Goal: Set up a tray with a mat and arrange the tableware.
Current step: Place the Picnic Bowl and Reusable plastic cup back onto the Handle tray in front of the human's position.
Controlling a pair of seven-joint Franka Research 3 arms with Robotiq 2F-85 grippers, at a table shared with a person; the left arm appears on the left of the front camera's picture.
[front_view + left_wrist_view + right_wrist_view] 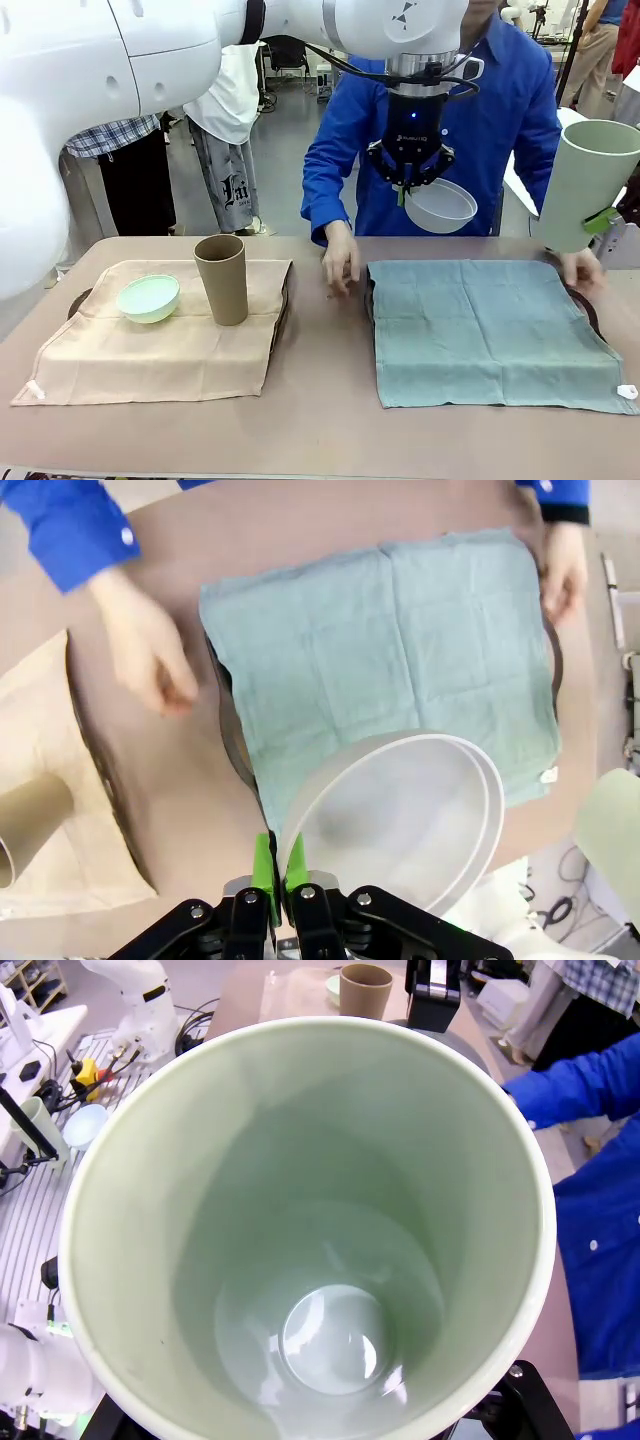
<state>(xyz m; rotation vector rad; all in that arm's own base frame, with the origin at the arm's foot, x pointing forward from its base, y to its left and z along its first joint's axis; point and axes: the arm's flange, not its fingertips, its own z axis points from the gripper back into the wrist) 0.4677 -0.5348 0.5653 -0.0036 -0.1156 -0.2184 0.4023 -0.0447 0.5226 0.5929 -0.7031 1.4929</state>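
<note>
My left gripper hangs above the table's far middle, shut on the rim of the white bowl. In the left wrist view its green pads pinch the white bowl's edge over the teal mat. At the far right, my right gripper is shut on the pale green tumbler, held tilted in the air; the right wrist view looks down into the tumbler. The mint green bowl and brown tumbler stand on the beige mat.
The teal mat covers a dark tray on the right; another tray's rim peeks out under the beige mat. A person in a blue shirt has one hand between the mats and the other hand at the teal mat's far right corner.
</note>
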